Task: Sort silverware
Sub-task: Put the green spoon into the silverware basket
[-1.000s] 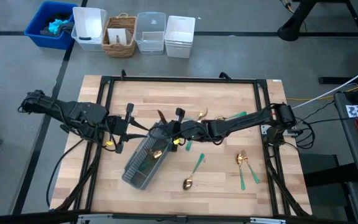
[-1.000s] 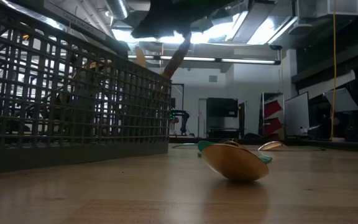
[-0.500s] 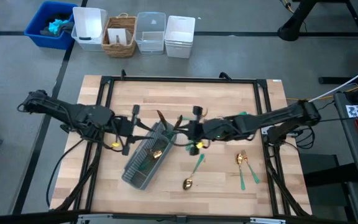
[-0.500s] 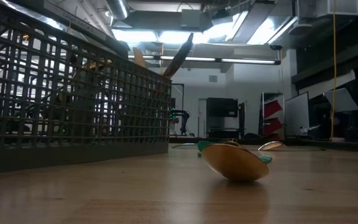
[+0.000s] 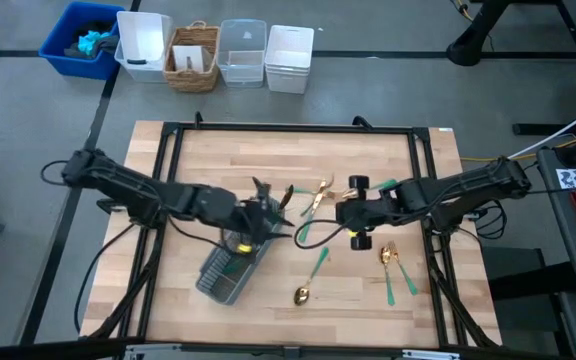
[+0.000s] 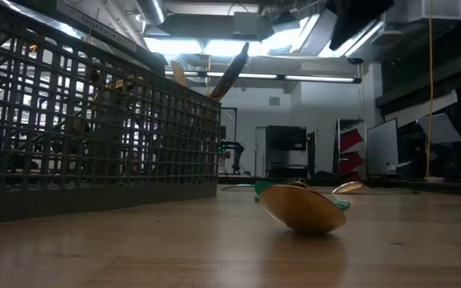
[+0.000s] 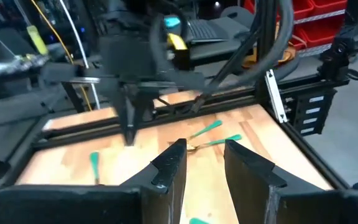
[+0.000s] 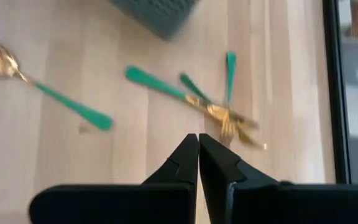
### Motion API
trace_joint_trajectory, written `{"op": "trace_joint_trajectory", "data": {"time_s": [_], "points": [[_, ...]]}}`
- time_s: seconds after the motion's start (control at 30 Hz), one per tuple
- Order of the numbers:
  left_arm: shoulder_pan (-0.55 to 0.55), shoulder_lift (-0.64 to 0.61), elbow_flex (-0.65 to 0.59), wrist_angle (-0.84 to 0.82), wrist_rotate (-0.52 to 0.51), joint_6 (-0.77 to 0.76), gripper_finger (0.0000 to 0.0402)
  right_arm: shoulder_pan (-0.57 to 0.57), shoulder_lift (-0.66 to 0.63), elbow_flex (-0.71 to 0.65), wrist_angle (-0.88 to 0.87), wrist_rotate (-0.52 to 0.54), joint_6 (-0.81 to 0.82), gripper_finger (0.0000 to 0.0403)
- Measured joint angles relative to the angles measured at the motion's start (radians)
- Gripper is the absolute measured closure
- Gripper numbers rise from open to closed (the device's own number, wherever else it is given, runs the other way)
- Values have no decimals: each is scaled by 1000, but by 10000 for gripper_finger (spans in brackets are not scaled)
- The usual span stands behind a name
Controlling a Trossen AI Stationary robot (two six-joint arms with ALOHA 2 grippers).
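The grey mesh caddy (image 5: pixel 225 270) lies on the table's middle, slanting, and fills the left of the low view (image 6: pixel 94 136). A few handles (image 6: pixel 232 70) stick up out of its far end. Loose silverware with gold heads and green handles lies on the wood: a spoon (image 5: pixel 310 278) (image 8: pixel 17 74) near the front, a pair (image 5: pixel 393 268) to the right, and others (image 5: pixel 313 205) (image 8: pixel 219 111) farther back. My left gripper (image 5: pixel 268 205) (image 7: pixel 204 163) is open above the caddy's far end. My right gripper (image 5: pixel 351 215) (image 8: pixel 198 149) is shut, holds nothing, and hovers right of the caddy.
A black frame (image 5: pixel 288 128) rims the wooden table. Bins and a basket (image 5: pixel 193 55) stand on the floor beyond the far edge. The spoon's bowl (image 6: pixel 301 208) lies close in front of the low camera. Bare wood (image 5: pixel 348 300) shows at the near right.
My right gripper has drawn back from over the caddy toward the table's right. A piece it was at now stands in the caddy's far end, leaning free. My left gripper has moved toward the right, from beside the caddy to above its far end.
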Motion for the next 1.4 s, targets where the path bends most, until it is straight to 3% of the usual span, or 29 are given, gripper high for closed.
{"op": "trace_joint_trajectory", "data": {"time_s": [0.23,0.57,0.7,0.93,1.4], "points": [[0,187,179,-67,23,-117,302,0,-1,0,-148,1,23,386],[0,457,562,-461,96,-283,302,-1,-32,0,-335,2,25,386],[-7,551,660,-591,133,-350,302,-2,-85,0,-417,34,26,386],[-34,651,681,-621,136,-469,302,-2,-211,0,-514,97,24,386],[-37,781,682,-520,212,-692,302,-2,-380,0,-498,90,38,386]]}}
